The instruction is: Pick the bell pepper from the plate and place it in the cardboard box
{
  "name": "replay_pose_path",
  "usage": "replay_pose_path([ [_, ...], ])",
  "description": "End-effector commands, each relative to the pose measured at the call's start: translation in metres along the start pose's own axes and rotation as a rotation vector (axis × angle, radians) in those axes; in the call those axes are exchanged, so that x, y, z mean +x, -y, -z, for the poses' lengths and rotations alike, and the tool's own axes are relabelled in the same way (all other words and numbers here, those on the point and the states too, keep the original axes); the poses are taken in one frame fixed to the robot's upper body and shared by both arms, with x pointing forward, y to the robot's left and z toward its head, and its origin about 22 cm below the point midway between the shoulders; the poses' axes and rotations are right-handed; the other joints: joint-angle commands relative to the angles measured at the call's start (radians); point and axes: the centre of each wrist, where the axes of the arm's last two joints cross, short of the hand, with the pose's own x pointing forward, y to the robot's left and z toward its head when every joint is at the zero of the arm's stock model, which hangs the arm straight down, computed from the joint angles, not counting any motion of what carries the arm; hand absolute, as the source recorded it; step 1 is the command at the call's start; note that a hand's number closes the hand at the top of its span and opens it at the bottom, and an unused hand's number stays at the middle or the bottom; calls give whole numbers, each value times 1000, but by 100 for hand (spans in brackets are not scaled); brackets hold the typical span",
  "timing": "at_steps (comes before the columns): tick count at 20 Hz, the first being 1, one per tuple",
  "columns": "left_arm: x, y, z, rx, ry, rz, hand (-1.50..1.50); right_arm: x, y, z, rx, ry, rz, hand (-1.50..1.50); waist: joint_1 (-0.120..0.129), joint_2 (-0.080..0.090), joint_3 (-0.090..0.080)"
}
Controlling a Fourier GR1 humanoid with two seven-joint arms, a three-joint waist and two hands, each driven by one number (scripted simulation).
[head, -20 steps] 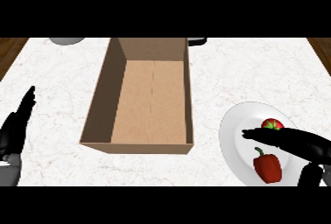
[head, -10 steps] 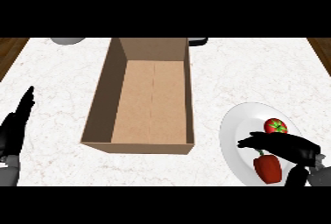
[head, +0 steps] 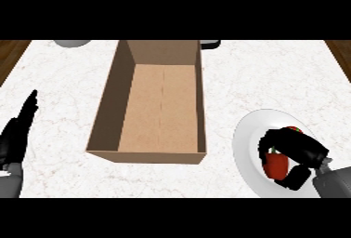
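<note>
Head view: right hand (head: 296, 148) curled over bell pepper (head: 276, 165) (on plate (head: 245, 139)).

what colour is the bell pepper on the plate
Red, with a bit of green at its top; the bell pepper shows in the head view, partly hidden by the right hand.

Counter (head: 260, 79): white marbled top, a strip of wood showing past its left and right far corners.
Cardboard box (head: 161, 116): open-topped, long, standing on the counter at centre, running from short of the near edge to far edge.
Plate (head: 248, 153): white, on the counter right of the box, apart from it.
Grey object (head: 72, 42): far left edge, cut off.
Dark object (head: 210, 44): far edge, beside the box's far right corner.
</note>
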Motion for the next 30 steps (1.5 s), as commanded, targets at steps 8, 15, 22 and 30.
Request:
replay_pose_path([
  [8, 28, 27, 13, -26, 65, -6, 0, -17, 131, 50, -268, 157, -268, 150, 77, 35, 11],
  [15, 14, 6, 10, -31, 53, -2, 0, -23, 200, 40, -551, 225, -289, 150, 61, 24, 9],
  [22, 10, -7, 16, -9, 38, -11, 0, 9, 229, 70, -644, 520, -277, 150, 39, 18, 7],
  [30, 0, -1, 16, -8, -6, 10, 0, 70, 231, 117, -519, 661, -76, 150, 2, 8, 6],
])
